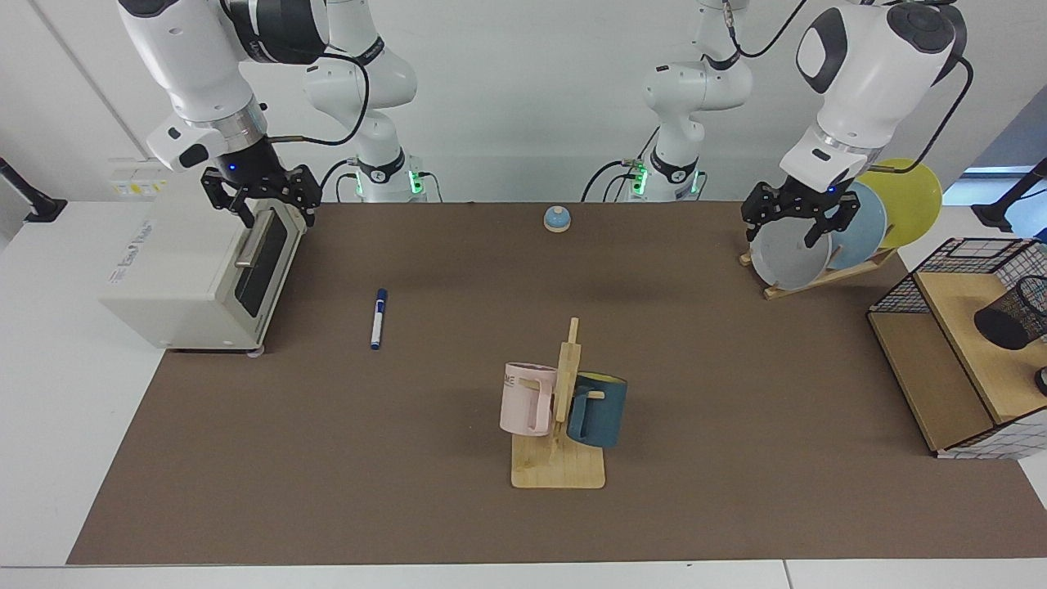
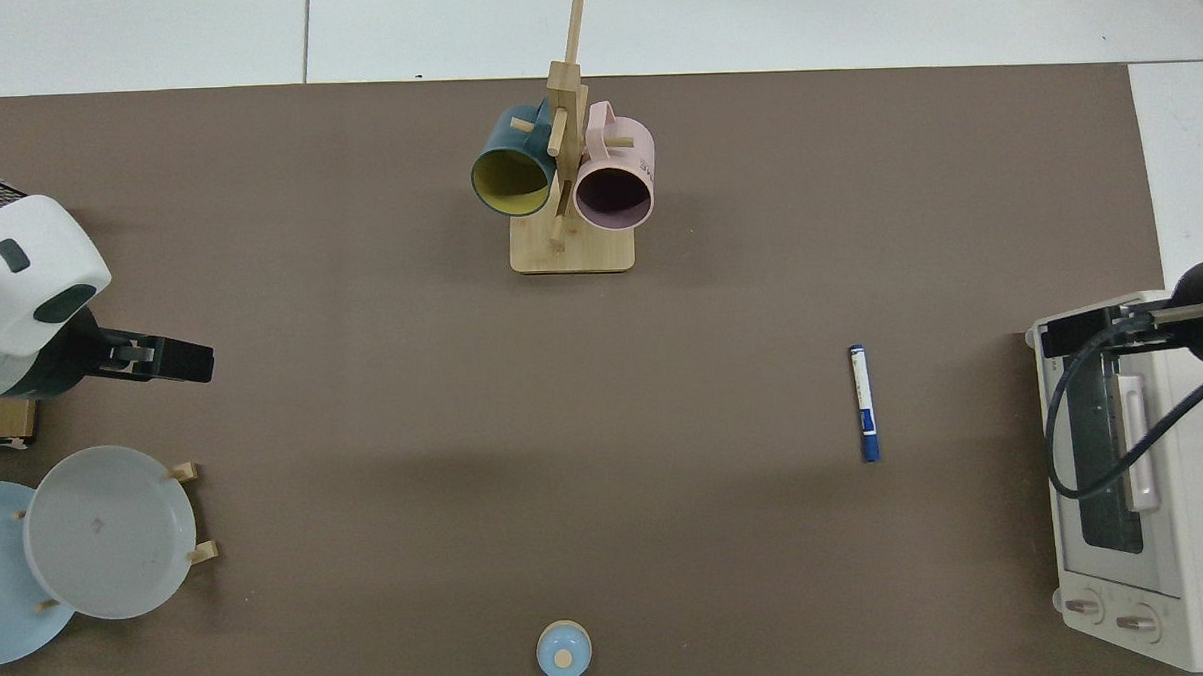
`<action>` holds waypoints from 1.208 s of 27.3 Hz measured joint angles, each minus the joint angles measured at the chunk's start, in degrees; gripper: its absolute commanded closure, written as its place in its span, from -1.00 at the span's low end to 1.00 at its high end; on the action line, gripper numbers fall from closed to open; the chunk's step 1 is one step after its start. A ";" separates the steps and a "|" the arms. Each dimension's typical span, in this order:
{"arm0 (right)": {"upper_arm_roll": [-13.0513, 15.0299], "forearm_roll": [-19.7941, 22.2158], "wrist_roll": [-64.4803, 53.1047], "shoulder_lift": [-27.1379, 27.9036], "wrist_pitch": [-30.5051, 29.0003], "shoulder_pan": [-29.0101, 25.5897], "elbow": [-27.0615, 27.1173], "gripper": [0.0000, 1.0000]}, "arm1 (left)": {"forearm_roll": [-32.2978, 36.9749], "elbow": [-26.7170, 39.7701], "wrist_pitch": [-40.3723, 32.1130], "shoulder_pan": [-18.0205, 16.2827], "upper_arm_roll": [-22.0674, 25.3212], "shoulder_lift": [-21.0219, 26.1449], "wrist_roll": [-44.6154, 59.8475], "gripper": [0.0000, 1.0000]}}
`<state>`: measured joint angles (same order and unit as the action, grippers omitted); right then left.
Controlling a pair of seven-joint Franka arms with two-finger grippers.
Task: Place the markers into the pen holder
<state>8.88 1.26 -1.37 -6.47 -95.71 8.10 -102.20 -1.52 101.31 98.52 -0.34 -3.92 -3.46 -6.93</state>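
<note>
A white marker (image 1: 378, 318) with a blue cap lies flat on the brown mat, right of the toaster oven; the top view shows the marker (image 2: 864, 403) too. The black mesh pen holder (image 1: 1013, 314) rests tilted on the wooden shelf inside the wire basket at the far right; it is out of the top view. My right gripper (image 1: 276, 216) hangs open over the toaster oven's upper front edge, holding nothing, left of the marker. My left gripper (image 1: 785, 235) is open high in front of the grey plate in the rack, left of the basket.
A toaster oven (image 1: 196, 274) stands at the mat's left edge. A wooden mug tree (image 1: 559, 425) carries a pink and a teal mug near the front centre. A plate rack (image 1: 818, 245) holds three plates, beside a wire basket (image 1: 953, 270). A small blue bell (image 1: 557, 218) sits at the back.
</note>
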 measured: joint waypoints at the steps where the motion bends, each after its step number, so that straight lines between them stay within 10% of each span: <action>1: -0.02 0.00 0.00 0.00 -0.01 0.03 0.00 -1.00 | 0.00 -0.01 0.00 0.00 0.00 0.00 0.00 -1.00; 33: -0.88 -0.21 1.96 11.99 -23.00 4.79 -9.73 -1.00 | 0.00 -0.04 0.00 0.00 0.01 0.05 -7.75 -1.00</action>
<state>7.99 1.05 0.59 5.52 -118.70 12.88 -111.93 -1.52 101.27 98.52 -0.34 -3.90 -3.41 -14.68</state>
